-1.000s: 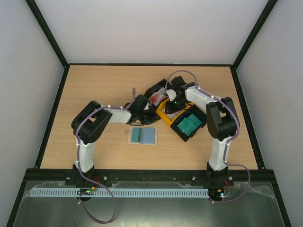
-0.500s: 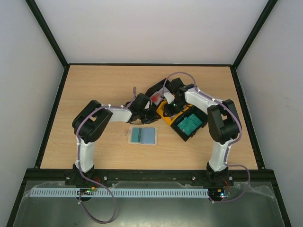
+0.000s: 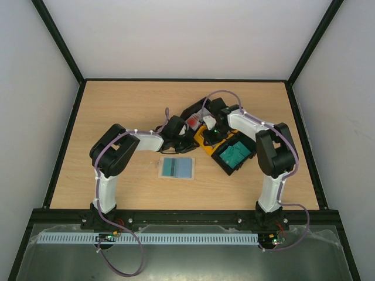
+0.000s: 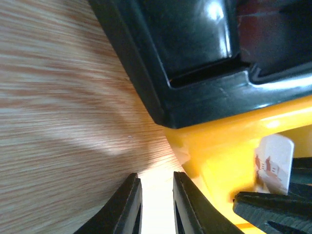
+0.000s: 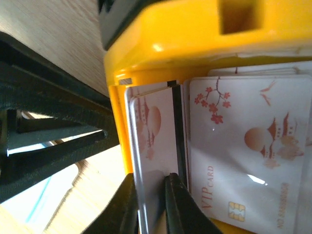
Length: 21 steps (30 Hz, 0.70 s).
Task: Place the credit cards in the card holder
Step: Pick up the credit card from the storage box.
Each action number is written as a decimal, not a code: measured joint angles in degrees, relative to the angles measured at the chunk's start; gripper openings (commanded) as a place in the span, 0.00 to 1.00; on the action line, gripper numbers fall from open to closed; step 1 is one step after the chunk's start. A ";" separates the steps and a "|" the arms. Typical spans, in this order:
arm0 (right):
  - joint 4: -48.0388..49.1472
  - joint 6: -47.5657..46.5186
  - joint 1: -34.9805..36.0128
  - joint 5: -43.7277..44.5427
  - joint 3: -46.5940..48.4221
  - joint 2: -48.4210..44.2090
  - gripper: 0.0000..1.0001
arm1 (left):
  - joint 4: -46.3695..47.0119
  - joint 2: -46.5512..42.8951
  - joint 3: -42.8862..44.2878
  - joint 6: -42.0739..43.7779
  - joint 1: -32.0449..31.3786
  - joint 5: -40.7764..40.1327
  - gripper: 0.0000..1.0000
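My right gripper (image 5: 150, 207) is closing on a white credit card with red print (image 5: 153, 141) that stands on edge inside the orange bin (image 5: 195, 34). More white cards (image 5: 248, 156) lie flat in that bin. In the top view the right gripper (image 3: 210, 126) is over the orange bin (image 3: 205, 142). My left gripper (image 4: 156, 204) is slightly open and empty, low over the table beside the orange bin (image 4: 229, 151); in the top view it (image 3: 186, 139) is left of the bin. The card holder (image 3: 177, 168) lies open and flat on the table, nearer than both grippers, showing teal and pale panels.
A black bin with teal cards (image 3: 234, 154) stands right of the orange bin. Another black bin with red-and-white cards (image 3: 192, 117) stands behind it and fills the top of the left wrist view (image 4: 195, 58). The card at my right gripper shows there too (image 4: 274, 163).
My right gripper has shifted a little over the orange bin, and a white card now shows at its fingers. The left arm has barely moved.
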 measured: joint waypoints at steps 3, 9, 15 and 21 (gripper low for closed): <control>0.04 0.09 -0.02 0.22 0.09 -0.20 0.02 | -0.11 0.00 0.00 0.13 0.00 -0.11 0.21; 0.39 0.37 0.20 2.16 -0.02 -1.60 0.02 | 0.00 0.00 0.00 0.52 0.28 -0.22 0.23; 1.20 1.42 0.02 5.35 -0.15 -4.00 0.02 | -0.15 -0.26 0.00 0.83 0.37 -0.68 0.28; 1.99 2.75 -0.17 6.80 -0.37 -5.03 0.02 | -0.26 -2.75 -0.02 1.40 0.37 -2.51 0.32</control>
